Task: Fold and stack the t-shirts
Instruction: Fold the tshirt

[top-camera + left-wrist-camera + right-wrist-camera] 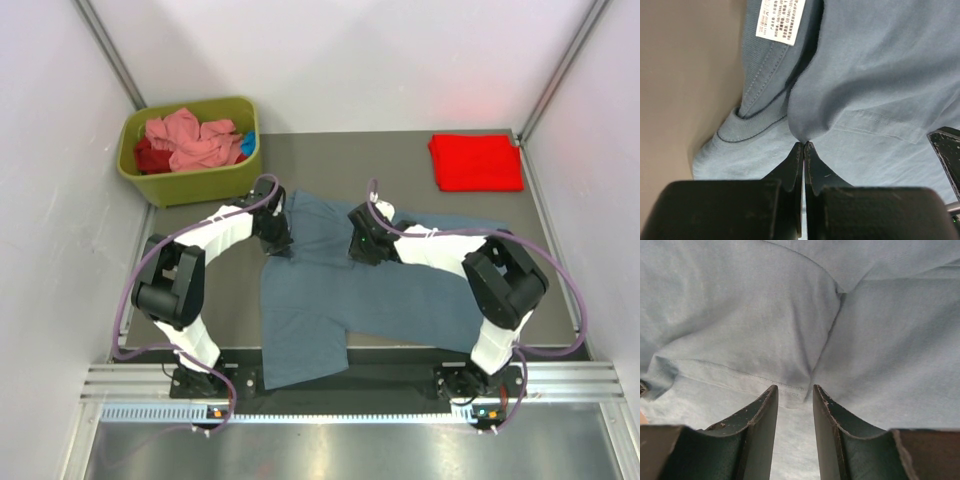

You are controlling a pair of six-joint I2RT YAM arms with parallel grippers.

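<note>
A slate blue-grey t-shirt [330,290] lies spread on the dark mat, its lower part hanging over the near edge. My left gripper [277,243] is shut on a pinch of its fabric [804,144] next to the collar, where a white neck label [781,20] shows. My right gripper [360,252] stands over the shirt's upper middle. Its jaws [794,387] are apart, tips at a stitched hem fold, with a lower layer of cloth showing between them. A bright red t-shirt [476,161] lies folded at the back right.
An olive-green bin [190,182] at the back left holds crumpled salmon pink tees [185,140] and a dark red one [150,156]. White walls close in both sides. A metal rail [340,385] runs along the near edge.
</note>
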